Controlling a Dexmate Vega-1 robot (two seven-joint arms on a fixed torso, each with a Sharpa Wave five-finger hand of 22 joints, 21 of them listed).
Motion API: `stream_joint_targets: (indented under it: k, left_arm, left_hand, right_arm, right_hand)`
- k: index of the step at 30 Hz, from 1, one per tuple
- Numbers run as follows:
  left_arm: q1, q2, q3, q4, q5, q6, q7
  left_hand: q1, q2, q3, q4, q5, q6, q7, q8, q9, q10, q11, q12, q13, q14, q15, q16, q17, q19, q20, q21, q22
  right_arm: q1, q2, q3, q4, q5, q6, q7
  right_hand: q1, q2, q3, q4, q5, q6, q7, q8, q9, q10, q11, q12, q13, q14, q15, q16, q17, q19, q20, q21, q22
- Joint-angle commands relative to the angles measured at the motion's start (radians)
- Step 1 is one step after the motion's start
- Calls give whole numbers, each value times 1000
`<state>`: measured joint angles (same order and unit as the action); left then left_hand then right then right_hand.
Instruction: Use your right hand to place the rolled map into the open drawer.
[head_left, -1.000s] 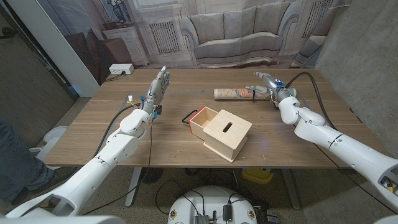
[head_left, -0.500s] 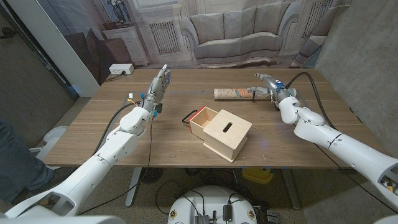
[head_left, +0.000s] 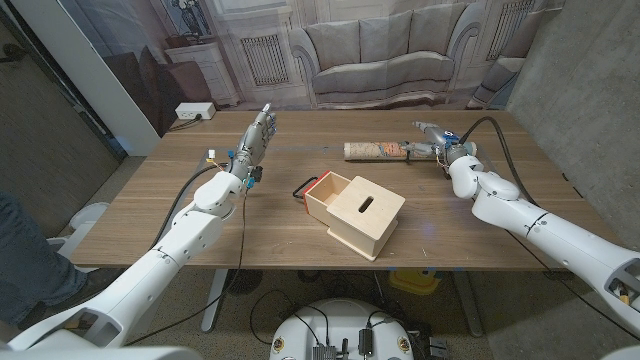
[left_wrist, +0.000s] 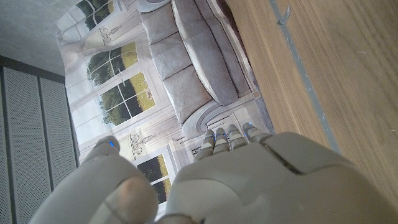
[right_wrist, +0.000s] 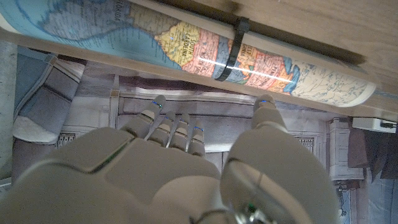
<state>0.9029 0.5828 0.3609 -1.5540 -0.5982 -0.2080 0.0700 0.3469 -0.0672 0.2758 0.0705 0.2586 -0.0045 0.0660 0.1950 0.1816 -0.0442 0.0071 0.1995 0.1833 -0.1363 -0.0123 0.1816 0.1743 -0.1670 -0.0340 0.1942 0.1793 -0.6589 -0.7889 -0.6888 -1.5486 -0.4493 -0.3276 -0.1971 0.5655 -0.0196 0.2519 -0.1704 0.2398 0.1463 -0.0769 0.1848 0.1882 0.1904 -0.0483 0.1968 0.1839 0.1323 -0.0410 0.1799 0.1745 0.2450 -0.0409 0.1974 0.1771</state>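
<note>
The rolled map (head_left: 376, 150) lies on its side on the wooden worktop (head_left: 160, 215), towards the far edge and right of the middle, its length running across the robot's front. In the right wrist view the rolled map (right_wrist: 186, 46) shows printed colours, blue sea and orange and yellow land, with a dark band (right_wrist: 235, 46) wrapped round it partway along. The right hand (head_left: 428, 141) is at the map's right-hand end, fingers reaching towards it; in the right wrist view the right hand (right_wrist: 180, 174) has its fingers (right_wrist: 168, 127) spread and extended just short of the roll, with the thumb apart from them and nothing held between, so it is released and not grasping the map. Whether any fingertip touches the roll cannot be told. Nearer the robot, around the middle of the worktop and well apart from the map, sits a light wooden box (head_left: 362, 213) with a slot in its top, and its drawer (head_left: 322, 192) is pulled open towards the left, with a red edge and a dark handle. On the left side, the left hand (head_left: 256, 138) is raised above the worktop with fingers straight and apart, holding nothing; the left wrist view shows the back of the left hand (left_wrist: 249, 180) against the printed backdrop.
</note>
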Motion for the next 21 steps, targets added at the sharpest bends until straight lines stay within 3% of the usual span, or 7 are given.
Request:
stream_joint_targets:
  k: [1, 21]
  left_arm:
    - [1, -4, 1, 5, -1, -2, 2]
    - [-3, -9, 4, 5, -1, -3, 0]
  left_hand:
    - [3, 3, -4, -1, -2, -4, -5, 0, 3, -7, -8, -1, 3, -12, -1, 1, 6, -37, -37, 1, 2]
    - [3, 5, -7, -1, -3, -4, -5, 0, 3, -8, -8, 0, 3, -11, 0, 2, 6, -40, -34, 2, 3]
  right_arm:
    - [28, 7, -27, 25, -10, -23, 29]
    - [57, 18, -54, 75, 0, -35, 53]
  right_hand:
    - [12, -13, 1, -4, 5, -8, 0, -1, 4, -12, 3, -1, 2, -10, 2, -4, 2, -2, -31, -3, 2]
    - [25, -33, -5, 0, 11, -16, -1, 2, 4, -20, 6, 0, 2, -18, 1, -3, 3, -6, -30, -4, 2]
